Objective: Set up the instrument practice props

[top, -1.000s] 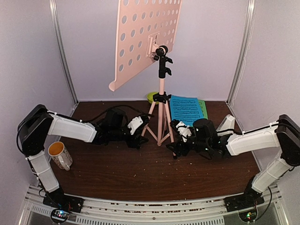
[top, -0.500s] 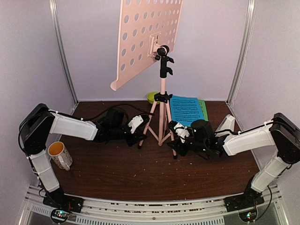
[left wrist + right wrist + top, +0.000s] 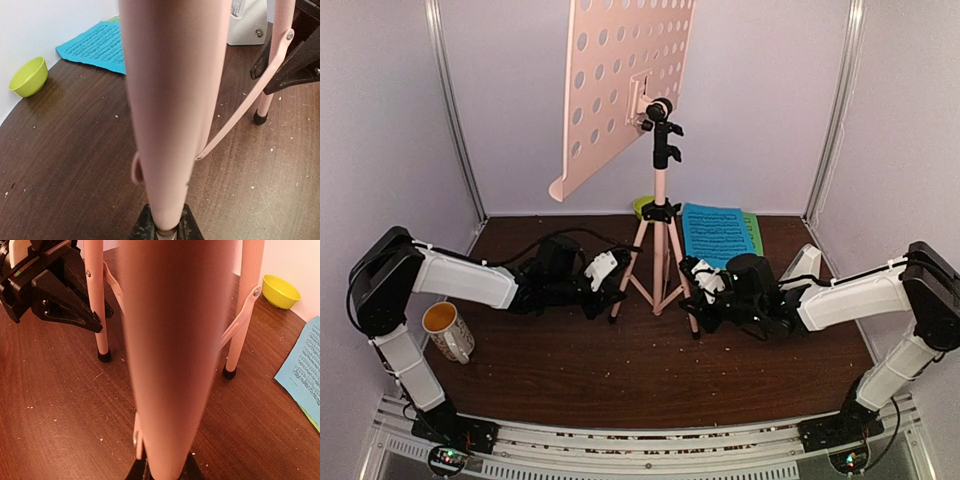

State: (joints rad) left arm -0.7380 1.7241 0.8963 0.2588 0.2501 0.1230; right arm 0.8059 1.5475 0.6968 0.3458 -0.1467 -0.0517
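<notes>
- Each pinches a leg of the stand (image 3: 660,186): left gripper (image 3: 607,288), right gripper (image 3: 696,306)
- The left leg has swung outward; the tripod spreads wider, steadier
- It stands mid-table, near the blue sheet (image 3: 718,232)

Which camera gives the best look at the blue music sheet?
The top external view. There the blue music sheet lies nearly whole on the table, right of the pink stand. The left wrist view shows only part of it beside a stand leg. The right wrist view catches just a corner at the frame edge.
</notes>
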